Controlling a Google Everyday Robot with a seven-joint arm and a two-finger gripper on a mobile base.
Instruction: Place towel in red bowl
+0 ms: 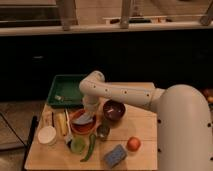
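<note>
One snag looms: the gripper (89, 111) hangs over the red bowl (75, 128), pale towel (86, 119) seemingly inside beneath it; gripping or released, I cannot tell, so a lift may drag cloth out. White cup (47, 135) at the bowl's eight o'clock, green cup (77, 145) at six, dark bowl (114, 110) at two crowd the exit.

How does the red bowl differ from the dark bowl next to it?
The red bowl is orange-red and shallow; the dark bowl is purplish-brown and deeper. The red bowl holds the pale towel, under the gripper; the dark bowl looks empty. Both are round and upright on the table.
</note>
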